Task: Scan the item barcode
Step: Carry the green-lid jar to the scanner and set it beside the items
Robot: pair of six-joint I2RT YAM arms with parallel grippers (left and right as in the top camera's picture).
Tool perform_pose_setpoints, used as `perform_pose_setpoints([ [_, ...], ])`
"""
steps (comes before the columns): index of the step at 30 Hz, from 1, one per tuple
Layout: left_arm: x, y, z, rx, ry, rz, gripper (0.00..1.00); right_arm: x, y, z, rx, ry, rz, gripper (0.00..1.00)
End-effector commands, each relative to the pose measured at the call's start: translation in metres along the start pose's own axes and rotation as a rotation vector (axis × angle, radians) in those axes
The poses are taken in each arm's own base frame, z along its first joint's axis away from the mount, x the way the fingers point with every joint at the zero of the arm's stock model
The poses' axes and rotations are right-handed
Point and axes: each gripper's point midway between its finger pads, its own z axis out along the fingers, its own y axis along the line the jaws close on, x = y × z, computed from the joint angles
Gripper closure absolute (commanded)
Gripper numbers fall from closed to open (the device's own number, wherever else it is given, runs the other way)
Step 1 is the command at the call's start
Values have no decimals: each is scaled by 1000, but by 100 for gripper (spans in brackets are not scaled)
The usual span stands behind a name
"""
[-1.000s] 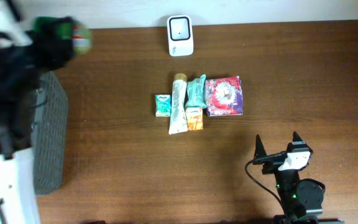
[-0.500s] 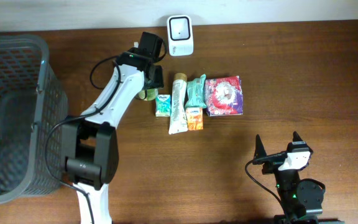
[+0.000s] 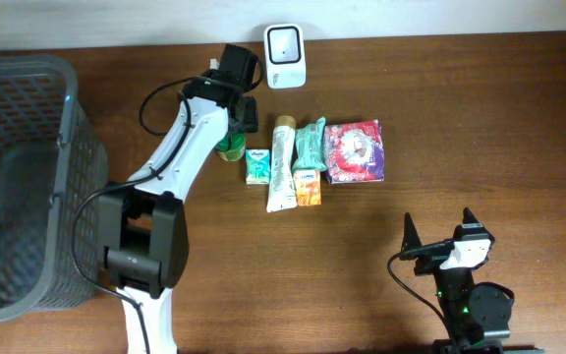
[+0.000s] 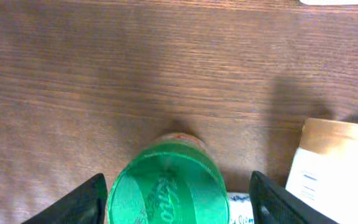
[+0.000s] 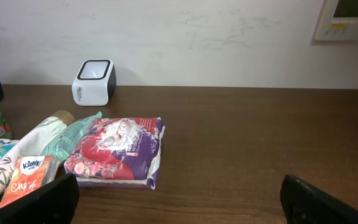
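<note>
While reaching to the far side of the table (image 3: 480, 108) with the left arm, straddles a green-lidded jar (image 4: 166, 190) with the left gripper (image 4: 179, 183), jaws apart and not clamped. In the left wrist view, shows one finger (image 4: 73, 202) right at the lid's edge, too close to tell touching from apart, and part of a small green packet between the lid and the other finger. Finds the jar upright on the wood, left of the white scanner (image 3: 285, 56) and nearer the front, apart from it. Just right of the jar, lines up a small green packet (image 3: 256, 166), a pale tube (image 3: 282, 165), a teal pack (image 3: 310, 145) with an orange sachet (image 3: 308, 187) in front of it, and a red and purple pack (image 3: 356, 151), all close together. Sets a grey mesh basket (image 3: 67, 108) at the table's left end. Parks the right gripper (image 5: 179, 205) at the front right, well apart from the row, jaws spread wide and gripping nothing.
</note>
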Motion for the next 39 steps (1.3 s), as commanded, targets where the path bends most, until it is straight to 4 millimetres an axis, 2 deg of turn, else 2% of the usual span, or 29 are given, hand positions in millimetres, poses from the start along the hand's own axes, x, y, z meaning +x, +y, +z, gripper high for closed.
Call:
perform_pose_setpoints([
  [1, -12, 11, -10, 18, -18, -27, 0, 4, 0, 0, 2, 6, -6, 1],
  [5, 5, 13, 10, 131, 99, -72, 0, 4, 0, 0, 2, 6, -6, 1],
  [9, 28, 1, 29, 163, 191, -57, 12, 4, 0, 0, 2, 6, -6, 1],
  [11, 33, -6, 28, 168, 205, -42, 16, 4, 0, 0, 2, 6, -6, 2],
  [13, 39, -24, 24, 207, 216, -19, 16, 4, 0, 0, 2, 6, -6, 1],
  [14, 34, -26, 25, 206, 194, -15, 25, 4, 0, 0, 2, 6, -6, 2],
  [16, 35, -30, 24, 210, 192, -8, 32, 4, 0, 0, 2, 6, -6, 1],
  [20, 41, -50, 19, 228, 185, 32, 36, 4, 0, 0, 2, 6, -6, 1],
  [23, 41, -52, 15, 230, 185, 36, 33, 4, 0, 0, 2, 6, -6, 1],
  [25, 32, -49, -3, 235, 168, 34, 30, 4, 0, 0, 2, 6, -6, 1],
  [27, 10, -45, -49, 260, 93, 26, 27, 4, 0, 0, 2, 6, -6, 1],
  [28, 2, -41, -76, 275, 48, 21, 20, 4, 0, 0, 2, 6, -6, 1],
  [30, -6, -24, -123, 263, -24, 11, 6, 4, 0, 0, 2, 6, -6, 1],
  [31, -4, -7, -158, 234, -64, 5, 1, 4, 0, 0, 2, 6, -6, 1],
  [32, -2, 1, -169, 217, -74, 4, 1, 4, 0, 0, 2, 6, -6, 1],
  [33, 7, 20, -190, 166, -81, 2, 1, 4, 0, 0, 2, 6, -6, 2],
  [34, 18, 33, -199, 120, -59, 6, 1, 4, 0, 0, 2, 6, -6, 2],
  [36, 46, 45, -199, 72, 45, 29, 1, 4, 0, 0, 2, 6, -6, 1],
  [39, 58, 61, -195, -10, 89, 45, 1, 4, 0, 0, 2, 6, -6, 1],
])
